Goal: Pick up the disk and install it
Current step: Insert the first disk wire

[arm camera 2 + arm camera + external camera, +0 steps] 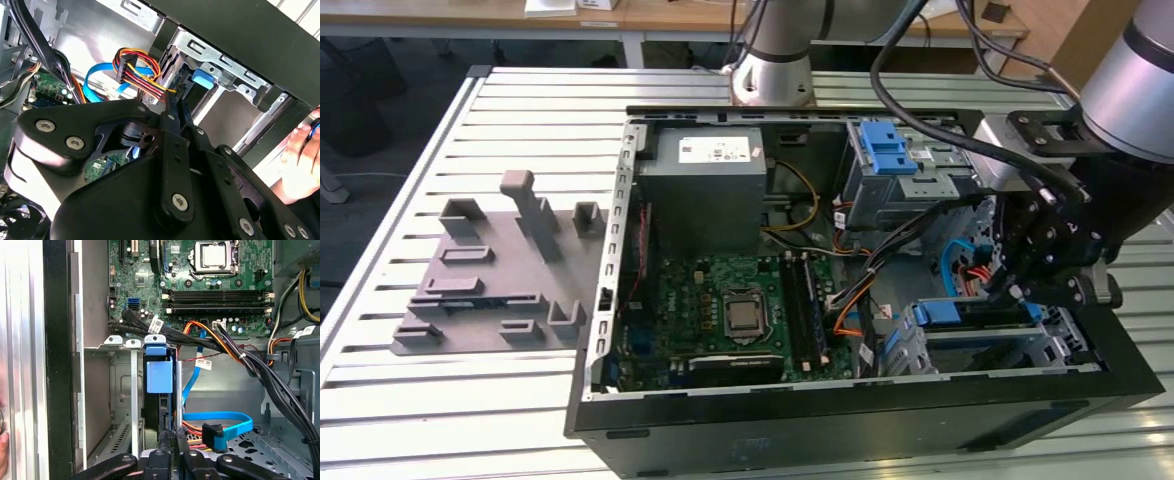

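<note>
1. The disk [159,377], with its blue carrier frame, is sitting on edge in the drive cage [987,345] at the front corner of the open computer case [854,420]. In the exterior view that corner is lying at about 4 o'clock from the motherboard [720,320].
2. In the first wrist view the blue tab of the carrier is facing the camera between two metal cage rails, and the dark body of the disk is running down toward the gripper fingers [165,440].
3. The gripper [1014,290] is hanging over the cage, its fingers drawn narrow around the disk's edge. In the first wrist view the two thin finger tips are standing against the disk's lower edge; true contact is hard to judge.
4. In the second wrist view the gripper's [175,107] black linkage is covering the foreground, its fingers reaching to the cage slot beside a blue tab [205,77].
5. A blue data cable [225,422] and a red-yellow-black power lead [140,75] are lying loose just beside the cage.
6. A second blue carrier [883,150] is sitting in the upper bay, at about 12 o'clock from the cage in the exterior view.
7. A grey power supply [707,190] is lying at 12 o'clock from the motherboard.
8. A grey fixture plate [494,290] is resting on the slatted table [400,200], at 9 o'clock from the case.
9. A person's hand [300,160] is showing at the outer side of the case in the second wrist view.
</note>
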You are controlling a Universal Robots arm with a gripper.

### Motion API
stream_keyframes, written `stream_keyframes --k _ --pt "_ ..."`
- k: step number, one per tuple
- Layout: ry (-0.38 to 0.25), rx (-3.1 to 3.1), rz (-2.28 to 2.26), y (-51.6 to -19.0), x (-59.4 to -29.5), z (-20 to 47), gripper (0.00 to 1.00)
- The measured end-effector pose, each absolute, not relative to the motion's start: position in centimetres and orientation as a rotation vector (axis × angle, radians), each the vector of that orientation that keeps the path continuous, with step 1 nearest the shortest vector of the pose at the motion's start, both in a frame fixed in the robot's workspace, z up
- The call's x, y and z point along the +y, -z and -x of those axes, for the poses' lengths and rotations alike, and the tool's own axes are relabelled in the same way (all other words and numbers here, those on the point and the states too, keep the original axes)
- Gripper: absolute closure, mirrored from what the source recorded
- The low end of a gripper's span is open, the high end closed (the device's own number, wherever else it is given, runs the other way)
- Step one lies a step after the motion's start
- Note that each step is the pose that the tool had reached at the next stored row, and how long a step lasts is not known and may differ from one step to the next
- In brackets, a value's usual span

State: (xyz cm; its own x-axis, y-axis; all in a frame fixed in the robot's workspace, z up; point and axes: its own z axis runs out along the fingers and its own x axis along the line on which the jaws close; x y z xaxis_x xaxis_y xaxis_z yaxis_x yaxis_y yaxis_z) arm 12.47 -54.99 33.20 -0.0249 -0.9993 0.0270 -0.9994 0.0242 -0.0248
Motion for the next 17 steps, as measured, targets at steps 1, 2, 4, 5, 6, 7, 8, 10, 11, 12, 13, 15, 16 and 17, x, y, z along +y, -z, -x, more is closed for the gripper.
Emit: stream_keyframes --k 1,2,4,5,6,7,8,10,11,12,13,15,16,17 --pt "-0.057 -2.247 -2.192 -33.20 -54.99 -12.47 0.84" --pt "-0.058 -2.247 -2.192 -33.21 -55.00 -12.47 0.84" --pt "-0.056 -2.247 -2.193 -33.38 -55.00 -12.46 0.84" --pt "-0.057 -2.247 -2.192 -33.59 -55.00 -12.46 0.84" --pt "-0.057 -2.247 -2.192 -33.72 -55.00 -12.46 0.84" --pt "-0.057 -2.247 -2.192 -33.71 -55.00 -12.46 0.84" --pt "-0.057 -2.250 -2.190 -33.71 -55.02 -12.46 0.84" --pt "-0.057 -2.258 -2.181 -33.67 -55.03 -12.46 0.84" --pt "-0.057 -2.260 -2.178 -33.63 -55.04 -12.46 0.84" --pt "-0.057 -2.261 -2.178 -33.57 -55.06 -12.46 0.84" --pt "-0.057 -2.261 -2.178 -33.52 -55.08 -12.46 0.84" --pt "-0.057 -2.261 -2.178 -33.43 -55.09 -12.46 0.84" --pt "-0.057 -2.261 -2.178 -33.40 -55.11 -12.46 0.84" --pt "-0.057 -2.261 -2.178 -33.38 -55.14 -12.46 0.84"
